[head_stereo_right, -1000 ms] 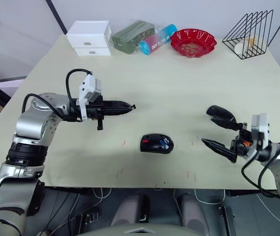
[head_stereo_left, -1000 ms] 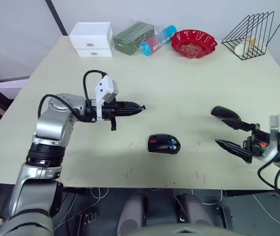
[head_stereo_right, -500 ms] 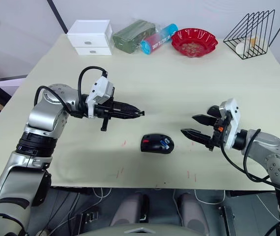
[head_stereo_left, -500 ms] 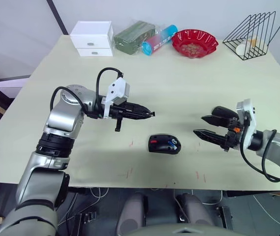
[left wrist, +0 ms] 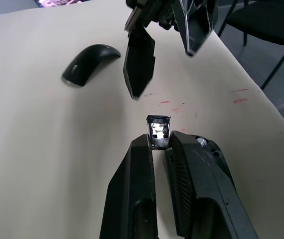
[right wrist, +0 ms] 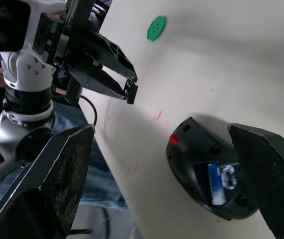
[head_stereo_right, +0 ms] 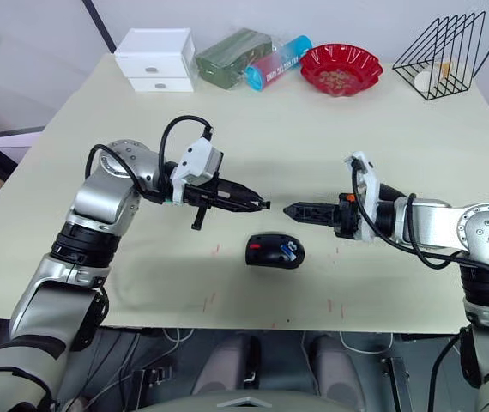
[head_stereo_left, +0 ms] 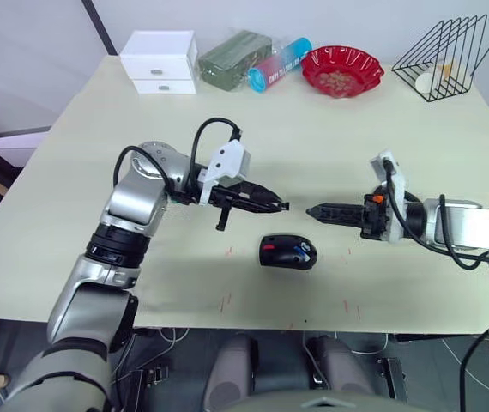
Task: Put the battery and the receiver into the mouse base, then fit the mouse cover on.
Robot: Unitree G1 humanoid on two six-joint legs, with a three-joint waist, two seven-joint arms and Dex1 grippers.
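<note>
Left eye view, desk (head_stereo_left: 313, 154): I see a pale cream top with a few small red marks near the front edge.
Back row: a white two-drawer box (head_stereo_left: 160, 62), a dark green packet (head_stereo_left: 233, 60), a pink-and-blue tube (head_stereo_left: 277, 67) lying on its side with print I cannot read, a red scalloped bowl (head_stereo_left: 342, 70), and a black wire rack (head_stereo_left: 444, 51) at the back right corner.
Left end effector (head_stereo_left: 280, 207): held above the desk, pointing toward the middle; in the left wrist view its fingers (left wrist: 137, 189) are pressed together on the receiver (left wrist: 159, 132), a small metal plug that sticks out past the tips.
Right end effector (head_stereo_left: 313, 211): it points back at the left one, tips near each other but apart, both just behind the mouse base; in the right wrist view I see its two fingers (right wrist: 65, 174) spread wide and holding nothing.
Mouse base (head_stereo_left: 287, 252): resting on the desk near the front, between and just in front of the two end effectors, open side up, red showing at one end.
Mouse cover (left wrist: 88, 62): in the left wrist view it lies on the desk on its own, beyond the right end effector, well apart from the base.
Battery (right wrist: 214, 183): seated inside the base, blue end visible; any writing on it is too small for me to read.
Green disc (right wrist: 156, 28): flat on the desk, well apart from the base.
</note>
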